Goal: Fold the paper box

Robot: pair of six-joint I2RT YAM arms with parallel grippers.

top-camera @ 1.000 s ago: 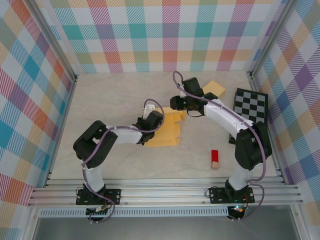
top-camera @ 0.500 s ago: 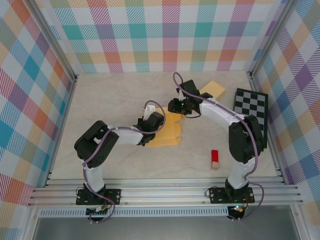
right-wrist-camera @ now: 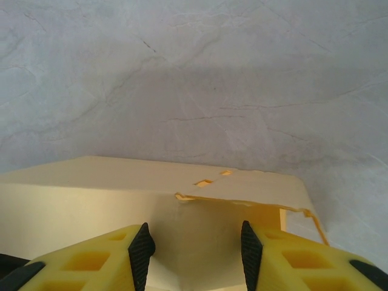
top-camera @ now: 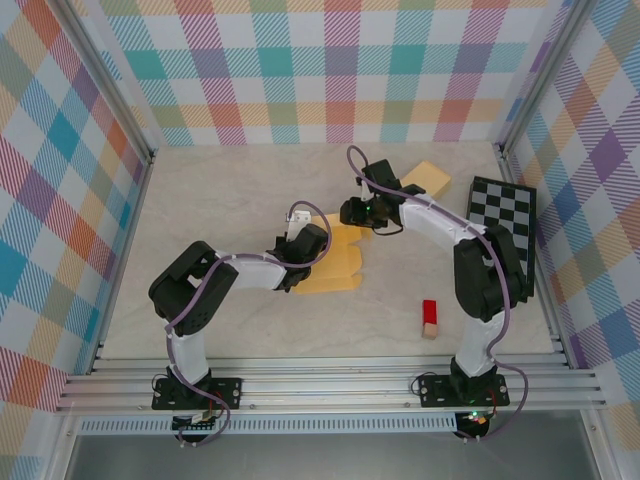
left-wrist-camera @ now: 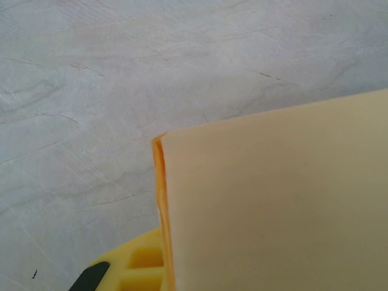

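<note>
A flat pale yellow paper box (top-camera: 340,262) lies near the middle of a pale marbled table (top-camera: 220,190). The left gripper (top-camera: 308,250) is closed on the box's left edge; from its wrist camera, one yellow finger (left-wrist-camera: 142,267) sits beneath a raised panel. The right gripper (right-wrist-camera: 194,254) hovers at the box's far edge, its black-tipped yellow fingers (right-wrist-camera: 136,248) parted partway and holding nothing, with a folded flap lying between them. A tan cardboard piece (top-camera: 432,178) rests near the far right corner, a black-and-white checkerboard (top-camera: 500,225) lies along the right edge, and a small red and tan block (top-camera: 430,320) sits nearer the front.
</note>
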